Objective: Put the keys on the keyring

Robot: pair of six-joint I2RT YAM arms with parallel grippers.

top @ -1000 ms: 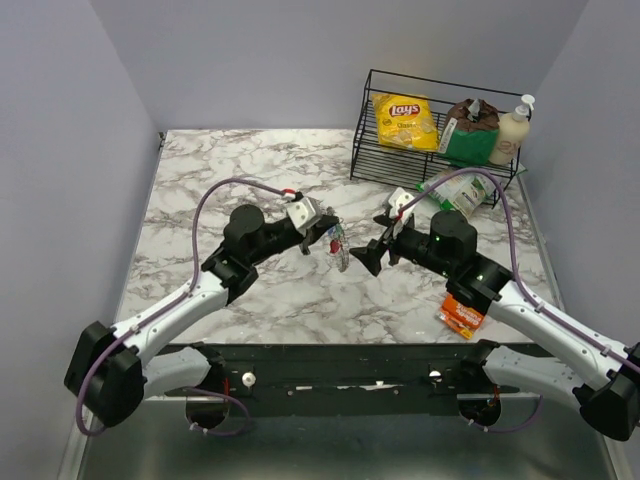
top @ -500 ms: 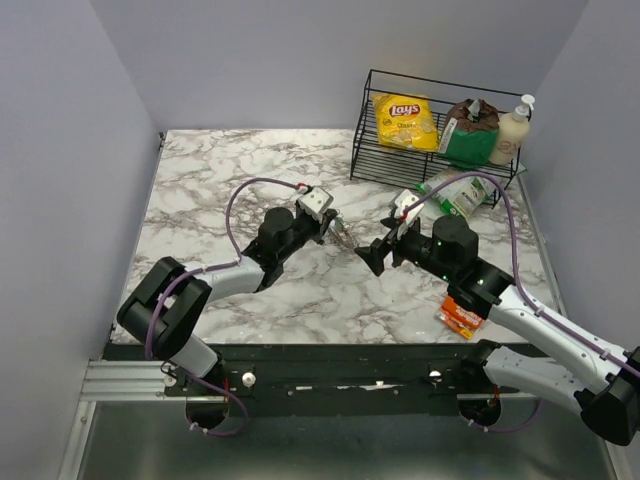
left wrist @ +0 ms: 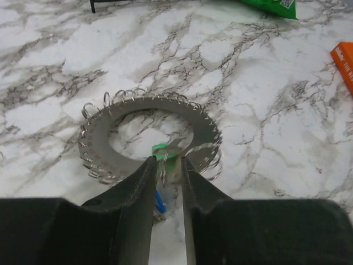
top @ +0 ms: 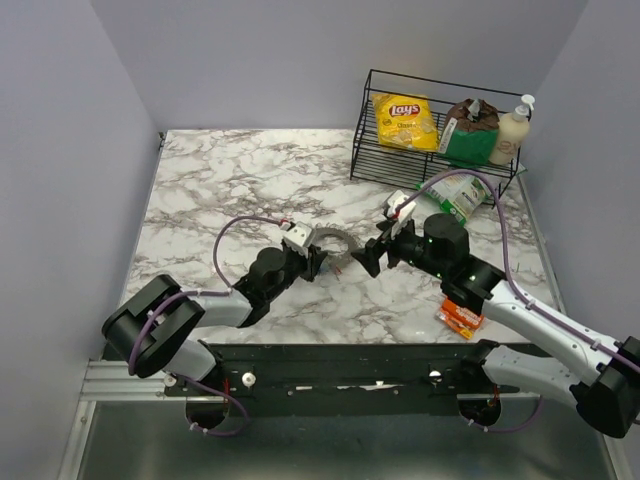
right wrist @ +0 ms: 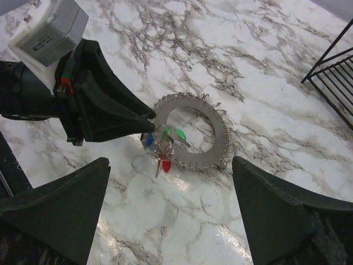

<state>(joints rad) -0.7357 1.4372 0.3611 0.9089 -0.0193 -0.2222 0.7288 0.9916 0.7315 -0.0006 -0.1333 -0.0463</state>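
Jaws: left gripper (left wrist: 167,165) narrowly apart, right gripper (right wrist: 169,162) wide; flat toothed grey keyring (right wrist: 219,135), coloured keys (right wrist: 166,163) at rim.

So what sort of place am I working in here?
Probably a lab test cell, not a home: a marble-patterned table boxed in by plain walls, with a wire basket holding a chip bag.
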